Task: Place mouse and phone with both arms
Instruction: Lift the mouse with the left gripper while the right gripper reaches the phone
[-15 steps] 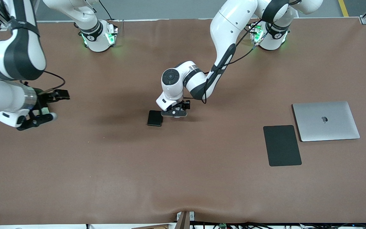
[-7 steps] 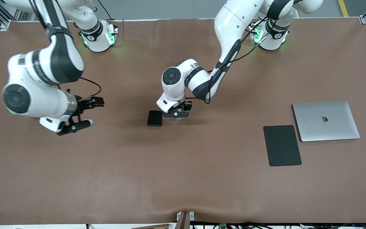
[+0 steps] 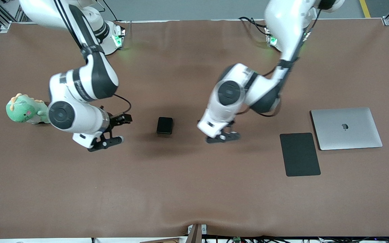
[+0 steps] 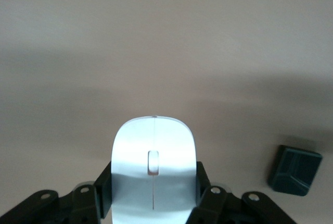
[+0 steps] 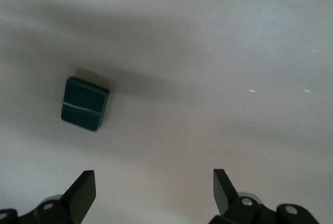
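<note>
The black phone point(image 3: 164, 125) lies flat near the middle of the table. It also shows in the right wrist view point(image 5: 85, 103) and the left wrist view point(image 4: 295, 170). My left gripper point(image 3: 224, 136) is over the table between the phone and the mouse pad, and is shut on the white mouse point(image 4: 154, 161). Its fingers point(image 4: 104, 185) press the mouse's two sides, with the left gripper point(image 4: 154, 187) around it. In the front view the mouse is hidden under the hand. My right gripper point(image 3: 108, 140) is open and empty, over the table beside the phone toward the right arm's end, and shows in the right wrist view point(image 5: 153, 185).
A flat black mouse pad point(image 3: 300, 154) lies toward the left arm's end, with a closed silver laptop point(image 3: 346, 128) beside it. A green plush toy point(image 3: 24, 109) sits near the right arm's end of the table. The brown table cover point(image 3: 194, 189) is bare nearer the camera.
My left gripper has lifted from beside the phone and moved toward the mouse pad with the mouse. My right arm has swung in toward the phone, uncovering the plush toy.
</note>
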Controlling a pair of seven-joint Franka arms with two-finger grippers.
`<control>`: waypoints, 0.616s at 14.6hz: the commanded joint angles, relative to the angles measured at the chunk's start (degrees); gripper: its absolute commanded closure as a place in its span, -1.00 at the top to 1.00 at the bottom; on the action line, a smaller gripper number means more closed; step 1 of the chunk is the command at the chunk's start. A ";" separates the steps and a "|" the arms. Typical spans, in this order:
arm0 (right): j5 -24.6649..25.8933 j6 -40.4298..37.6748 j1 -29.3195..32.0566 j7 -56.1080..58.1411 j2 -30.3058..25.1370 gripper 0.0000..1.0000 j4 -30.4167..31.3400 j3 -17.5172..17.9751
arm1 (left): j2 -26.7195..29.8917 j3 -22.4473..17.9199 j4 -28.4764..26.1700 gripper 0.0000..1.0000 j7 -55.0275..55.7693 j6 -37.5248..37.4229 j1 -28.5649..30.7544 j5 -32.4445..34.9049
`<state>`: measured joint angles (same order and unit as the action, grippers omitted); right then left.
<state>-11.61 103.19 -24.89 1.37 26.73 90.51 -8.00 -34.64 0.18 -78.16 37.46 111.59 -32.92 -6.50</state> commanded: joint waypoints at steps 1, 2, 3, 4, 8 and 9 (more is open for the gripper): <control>-5.16 2.09 -1.30 -1.20 4.37 1.00 -1.31 -0.52 | 3.69 0.61 -2.08 -1.00 -8.95 -5.31 7.67 -1.76; -6.13 2.62 -1.65 -2.42 5.25 1.00 -1.22 -0.52 | 4.05 0.52 -2.52 -1.00 -11.68 -6.11 9.87 -1.76; -6.32 3.06 -2.09 -5.39 6.13 1.00 -1.22 -0.52 | 4.31 0.43 -3.05 -1.00 -14.32 -6.20 12.33 -1.76; -6.32 3.59 -3.14 -8.64 6.66 1.00 -1.22 -0.52 | 4.23 0.43 -3.40 -1.00 -16.17 -6.12 14.53 -1.68; -8.43 9.47 -7.79 -18.06 9.91 1.00 -0.61 -0.52 | 3.87 0.17 -4.02 -1.00 -23.46 -5.86 21.65 -0.80; -8.52 11.83 -8.94 -19.03 10.53 1.00 0.01 -0.52 | 3.70 0.17 -4.11 -1.00 -25.14 -5.68 22.89 -0.71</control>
<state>-18.56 111.88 -31.45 -14.62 35.22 90.60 -7.93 -31.67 0.11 -81.18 15.41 105.61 -12.10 -6.90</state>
